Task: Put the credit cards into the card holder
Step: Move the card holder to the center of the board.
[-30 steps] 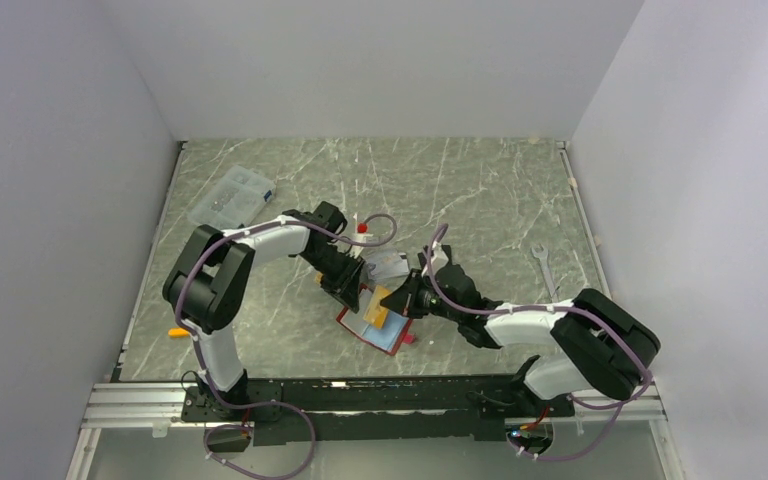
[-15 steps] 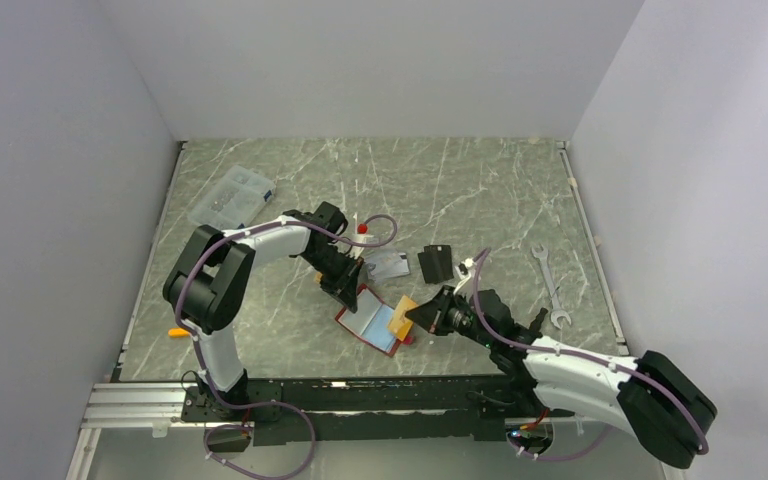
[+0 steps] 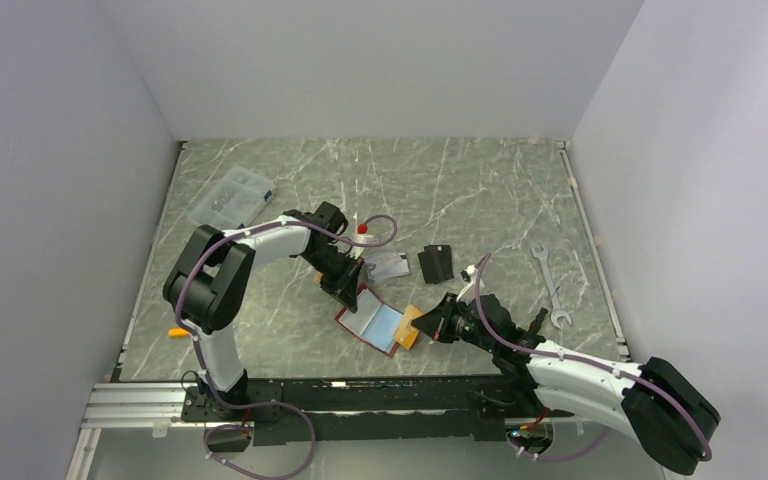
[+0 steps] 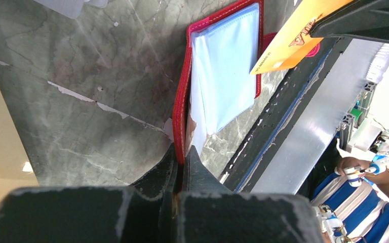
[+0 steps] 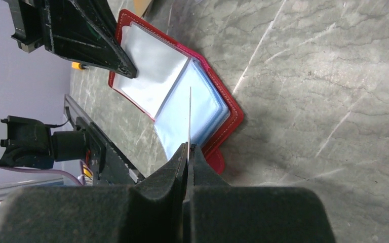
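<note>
Left hand point(image 4: 181, 169) clamped on card holder point(image 4: 223, 76) edge; right hand point(image 5: 189, 164) pinching orange card point(image 3: 407, 327).

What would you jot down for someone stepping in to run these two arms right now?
Left gripper: shut on the edge of the open card holder, pinning it.
Right gripper: shut on a gold-orange card, held edge-on at the holder's clear pockets.
Another silver-white card lies on the table behind the holder.
Done: holder opened, one card picked up.
Left: slide this card into a pocket, then fetch the other card.
</note>
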You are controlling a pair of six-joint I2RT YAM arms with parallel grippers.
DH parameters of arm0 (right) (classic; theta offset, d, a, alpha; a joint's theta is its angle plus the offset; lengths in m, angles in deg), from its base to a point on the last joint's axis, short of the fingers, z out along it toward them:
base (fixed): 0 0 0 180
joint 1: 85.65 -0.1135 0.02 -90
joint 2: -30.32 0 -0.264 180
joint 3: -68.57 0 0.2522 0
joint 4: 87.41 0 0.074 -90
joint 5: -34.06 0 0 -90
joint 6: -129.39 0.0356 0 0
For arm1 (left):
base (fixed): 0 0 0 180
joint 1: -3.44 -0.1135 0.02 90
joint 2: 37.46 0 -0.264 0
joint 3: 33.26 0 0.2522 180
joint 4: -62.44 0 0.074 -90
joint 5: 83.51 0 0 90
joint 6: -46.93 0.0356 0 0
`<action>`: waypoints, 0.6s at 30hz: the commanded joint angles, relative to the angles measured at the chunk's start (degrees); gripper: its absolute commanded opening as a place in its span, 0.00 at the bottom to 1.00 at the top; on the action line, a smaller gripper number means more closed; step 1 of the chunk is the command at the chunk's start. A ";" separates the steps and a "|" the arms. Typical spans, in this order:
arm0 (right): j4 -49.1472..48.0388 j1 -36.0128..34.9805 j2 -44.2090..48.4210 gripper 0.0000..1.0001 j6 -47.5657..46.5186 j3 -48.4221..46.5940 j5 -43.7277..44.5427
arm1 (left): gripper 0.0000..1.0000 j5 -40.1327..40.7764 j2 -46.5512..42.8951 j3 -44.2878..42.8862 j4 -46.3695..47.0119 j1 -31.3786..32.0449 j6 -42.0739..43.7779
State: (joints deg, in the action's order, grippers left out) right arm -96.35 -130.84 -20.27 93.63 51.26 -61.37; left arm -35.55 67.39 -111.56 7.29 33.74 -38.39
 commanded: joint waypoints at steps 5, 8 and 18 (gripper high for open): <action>1.87 0.12 2.25 0.00 -0.03 0.70 0.58 | 0.00 0.62 0.26 -0.80 0.15 0.29 -0.32; 2.93 0.19 4.00 0.00 0.16 1.09 0.81 | 0.00 0.59 0.26 -0.84 0.20 0.35 -0.38; 1.05 0.17 3.18 0.00 0.85 1.86 0.87 | 0.00 0.31 0.08 -0.86 0.24 0.29 -0.44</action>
State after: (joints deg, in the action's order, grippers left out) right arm -93.31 -130.75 -16.23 94.04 52.72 -60.98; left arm -35.22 67.39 -111.56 7.34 33.79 -38.41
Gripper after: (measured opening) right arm 0.008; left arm 0.023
